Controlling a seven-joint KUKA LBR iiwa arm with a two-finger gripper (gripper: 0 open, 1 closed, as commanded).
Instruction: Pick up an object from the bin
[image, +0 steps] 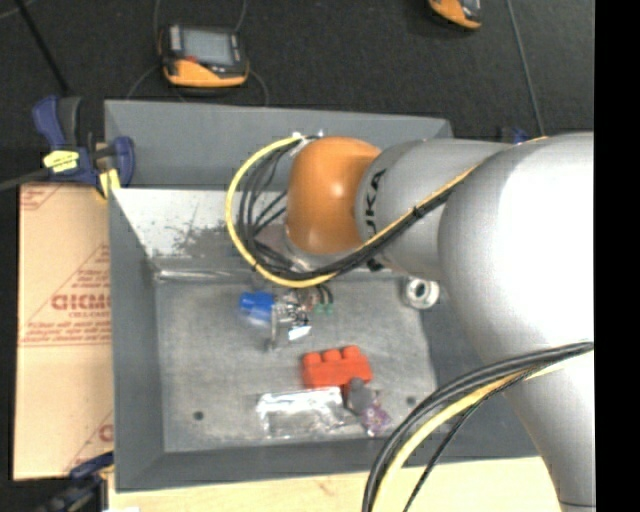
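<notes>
Item: my gripper (292, 322), open or closed I cannot tell, under my arm (480, 230) lettered "UKA", over the scuffed grey metal bin (140, 300), with a small blue plastic piece (256, 307) just beside it at 9 o'clock, a studded red brick (335, 366) at 5 and a crinkled clear packet (298, 412) at 6.

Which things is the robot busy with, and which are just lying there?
Busy with: the hand, the blue thing right beside it, the grey bin.
Just lying there: red block, clear packet, small purple thing, silver ring.
</notes>
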